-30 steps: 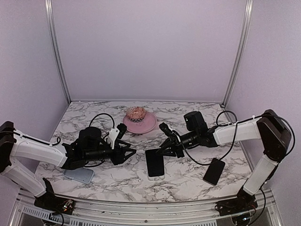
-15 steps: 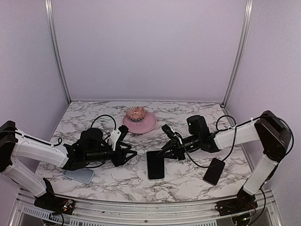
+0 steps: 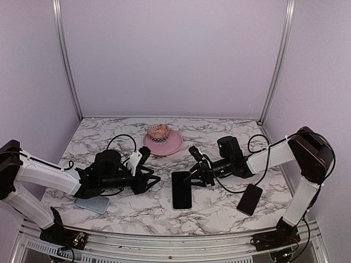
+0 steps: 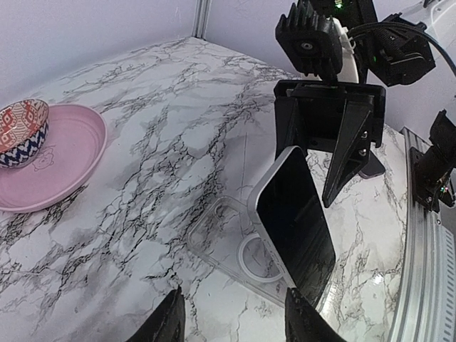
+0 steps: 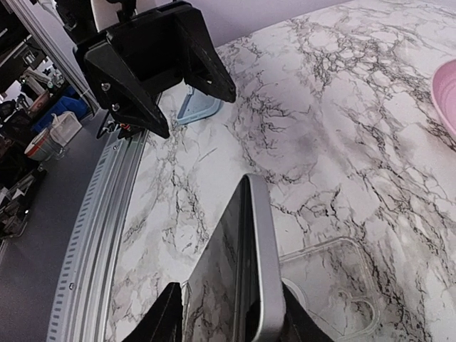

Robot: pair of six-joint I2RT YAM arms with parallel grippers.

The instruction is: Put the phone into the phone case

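Observation:
The phone (image 3: 181, 190), black screen with a pale edge, sits at the table's front middle. In the left wrist view the phone (image 4: 296, 221) is tilted on one long edge over the clear phone case (image 4: 228, 239), which has a white ring. My right gripper (image 3: 192, 178) is opening to release the phone's far end between its fingers (image 4: 349, 146). In the right wrist view the phone (image 5: 242, 278) stands edge-up between the jaws, with the case (image 5: 335, 285) flat beside it. My left gripper (image 3: 148, 179) is open and empty, just left of the case (image 4: 235, 324).
A pink plate (image 3: 167, 145) with a patterned bowl (image 3: 158, 131) stands behind the phone. A grey-blue slab (image 3: 92, 204) lies at the front left under the left arm. An all-dark phone (image 3: 249, 199) lies at the front right. The metal rail runs along the near edge.
The right arm's wrist has shifted slightly right and lower while the phone stays over the case. The left gripper has edged a little toward the phone.

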